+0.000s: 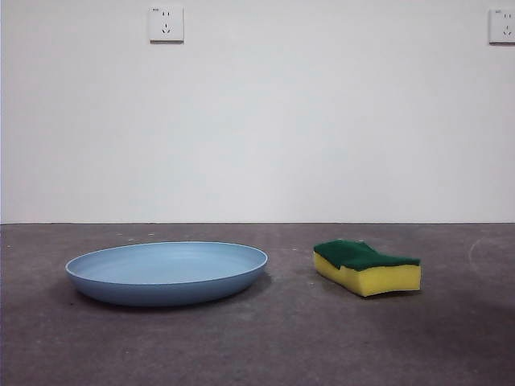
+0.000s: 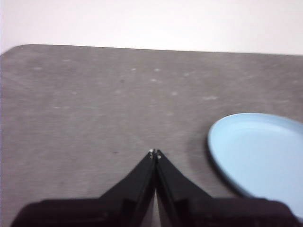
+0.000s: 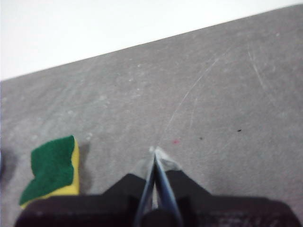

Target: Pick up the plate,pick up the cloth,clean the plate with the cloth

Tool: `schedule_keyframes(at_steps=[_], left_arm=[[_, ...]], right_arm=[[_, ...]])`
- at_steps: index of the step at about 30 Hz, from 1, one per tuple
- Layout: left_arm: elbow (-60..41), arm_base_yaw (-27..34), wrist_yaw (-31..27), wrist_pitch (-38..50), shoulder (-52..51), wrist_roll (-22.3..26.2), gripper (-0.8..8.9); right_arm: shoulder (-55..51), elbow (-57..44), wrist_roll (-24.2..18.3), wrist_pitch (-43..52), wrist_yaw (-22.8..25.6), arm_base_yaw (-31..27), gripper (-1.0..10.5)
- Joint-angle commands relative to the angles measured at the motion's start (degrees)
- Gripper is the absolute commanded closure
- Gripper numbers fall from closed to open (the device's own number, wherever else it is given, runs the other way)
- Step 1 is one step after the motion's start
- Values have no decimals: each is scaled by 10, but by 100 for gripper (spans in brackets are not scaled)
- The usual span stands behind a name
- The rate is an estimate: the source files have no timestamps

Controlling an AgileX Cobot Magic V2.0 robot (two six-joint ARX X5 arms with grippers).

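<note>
The plate (image 1: 166, 273) lay flat on the grey table (image 1: 257, 346), right side up, its light-blue rim unobstructed. The cloth (image 1: 367, 267), a yellow sponge block with a dark green scouring layer uppermost, sat on the same surface beside the plate, clearly apart from it and not touching. Neither item was lifted or gripped. In the front view no arm was visible above either item.

The left gripper (image 2: 155, 153) was held above bare table with its two black jaws pressed together at the tips, grasping nothing. The plate (image 2: 260, 158) lay near it, off to one side of the jaws and only partly in that camera's frame; no contact between jaw and rim was observed.

The right gripper (image 3: 155, 152) was likewise clenched tip to tip and held nothing. The cloth (image 3: 51, 171) lay near it, off to one side of the jaws and apart from them, green face up. The table surface ahead of this gripper carried fine pale scratches (image 3: 189, 101) and a small red speck (image 3: 175, 141).

A white wall (image 1: 257, 121) behind the table carried two sockets (image 1: 166, 23).
</note>
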Motion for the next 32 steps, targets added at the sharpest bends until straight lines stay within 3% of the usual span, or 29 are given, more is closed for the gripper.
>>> schedule_keyframes(at_steps=[1, 3, 5, 15, 22, 29, 32], left_arm=[[-4, 1, 31, 4, -1, -57, 821], [4, 1, 46, 3, 0, -88, 821], [22, 1, 46, -1, 5, -115, 821], [151, 1, 62, -9, 112, -115, 821], [257, 1, 139, -59, 280, -99, 821], [368, 0, 205, -148, 436, -34, 815], [397, 0, 224, -164, 481, -28, 810]], right_arm=[[0, -2, 98, -1, -2, 1, 958], [8, 8, 134, -5, -3, 1, 958], [25, 24, 136, -6, -18, 1, 959], [207, 160, 130, -10, -111, 1, 958], [366, 301, 63, -52, -211, 1, 958], [476, 434, -50, -183, -227, 1, 945], [503, 466, -73, -216, -227, 1, 939]])
